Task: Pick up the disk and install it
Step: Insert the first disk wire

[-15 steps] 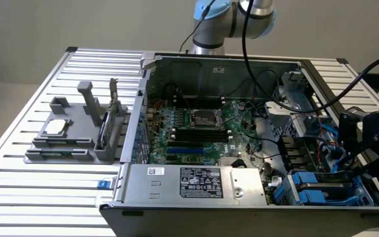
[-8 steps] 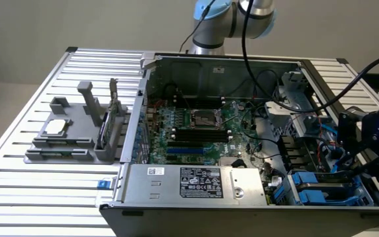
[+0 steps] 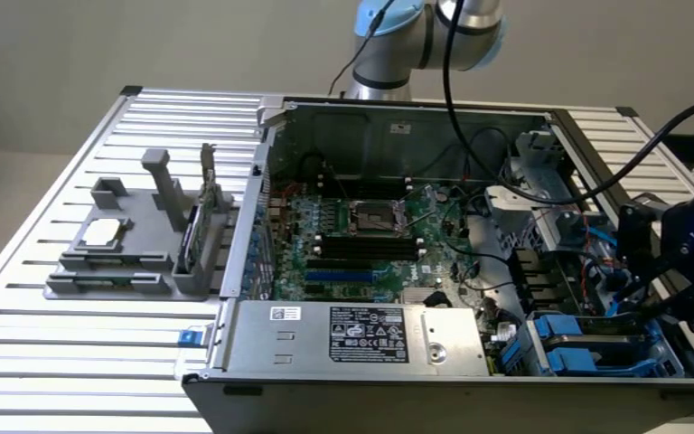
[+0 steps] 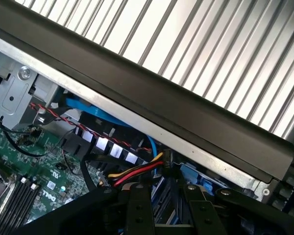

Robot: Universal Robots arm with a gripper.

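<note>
Disk (image 3: 588,348): judged to be the blue-framed unit seated in the drive bay at the near corner of the computer case (image 3: 444,402), on the exterior view's right.

Sweep from the exterior view's left:
- A grey holder (image 3: 112,271) stands on the slatted table (image 3: 46,362), well apart from the work.
- The circuit board (image 3: 360,235) lies mid-case.
- A silver box (image 3: 450,344) with a white label sits against the near wall.
- The bay comes last.

The claw (image 3: 642,298) hangs over the bay's right end, just above the blue frame. The disk therefore lies below it and slightly toward the exterior view's left. The frame's long axis appears to run along the near wall. In the wrist view the claw (image 4: 164,198) sits just beside red and yellow wires (image 4: 137,171), under the case rim. It is apart, not clamped on the disk.
</note>
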